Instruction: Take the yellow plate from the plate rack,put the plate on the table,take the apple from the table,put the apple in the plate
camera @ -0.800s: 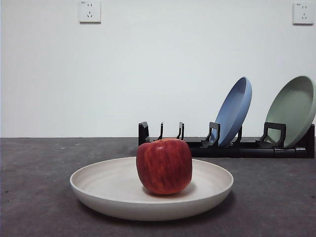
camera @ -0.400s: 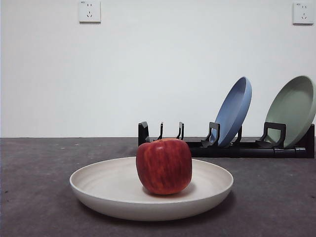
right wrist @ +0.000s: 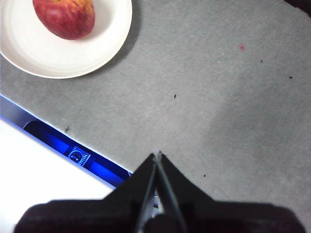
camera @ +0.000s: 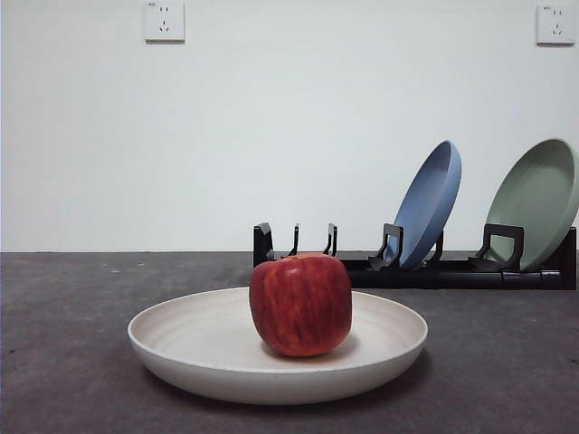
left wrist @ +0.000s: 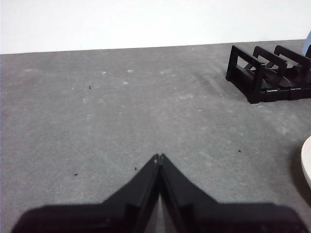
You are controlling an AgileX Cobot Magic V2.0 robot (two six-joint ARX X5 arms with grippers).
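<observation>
The red apple (camera: pixel 300 304) sits in the middle of the pale cream yellow plate (camera: pixel 181 348), which lies flat on the dark grey table (camera: pixel 63 362). Behind it stands the black plate rack (camera: pixel 416 269). In the right wrist view the apple (right wrist: pixel 64 17) rests in the plate (right wrist: pixel 104 41), well away from my right gripper (right wrist: pixel 157 155), which is shut and holds nothing. My left gripper (left wrist: pixel 159 157) is shut over bare table, with the rack's end (left wrist: pixel 265 77) ahead and a sliver of the plate (left wrist: pixel 306 162) at the picture's edge. No arm shows in the front view.
A blue plate (camera: pixel 430 203) and a sage-green plate (camera: pixel 536 203) lean in the rack's right slots. The right wrist view shows the table's front edge with a blue-lit strip (right wrist: pixel 77 150) below it. Two wall sockets (camera: pixel 165 21) sit high on the white wall.
</observation>
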